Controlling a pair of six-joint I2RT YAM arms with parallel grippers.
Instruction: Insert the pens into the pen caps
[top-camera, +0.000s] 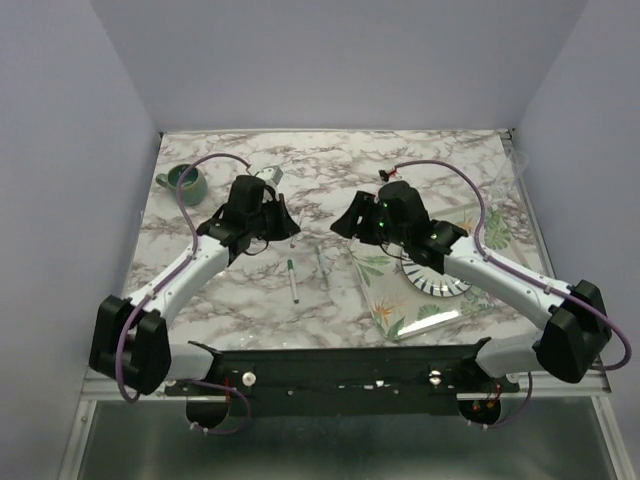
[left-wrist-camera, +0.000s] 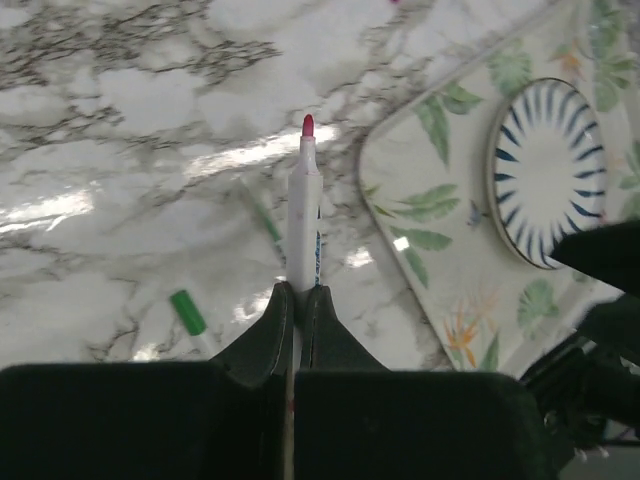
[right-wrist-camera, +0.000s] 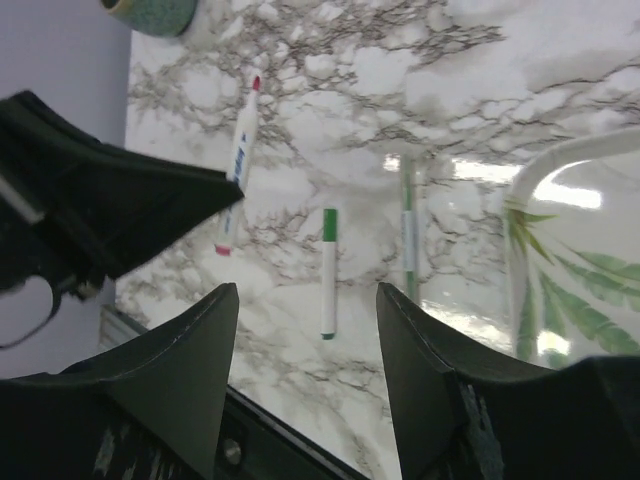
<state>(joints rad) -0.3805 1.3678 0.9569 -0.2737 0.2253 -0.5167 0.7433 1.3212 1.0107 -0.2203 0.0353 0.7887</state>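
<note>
Your left claw (left-wrist-camera: 298, 295) is clamped on the red-tipped pen (left-wrist-camera: 303, 210) at the lower centre of the left wrist view, with the tip pointing away over the marble bench (left-wrist-camera: 130, 120). Your right claw (right-wrist-camera: 308, 292) stands wide and empty. Below it, mid-frame in the right wrist view, lie a green-ended pen (right-wrist-camera: 328, 280) and a second pen (right-wrist-camera: 407, 230). No loose cap can be picked out. The grip sits near the middle of the barrel, so pushing the tip into a cap could make the pen pivot or slip. The arms are close together at the overhead view's centre and could clash.
</note>
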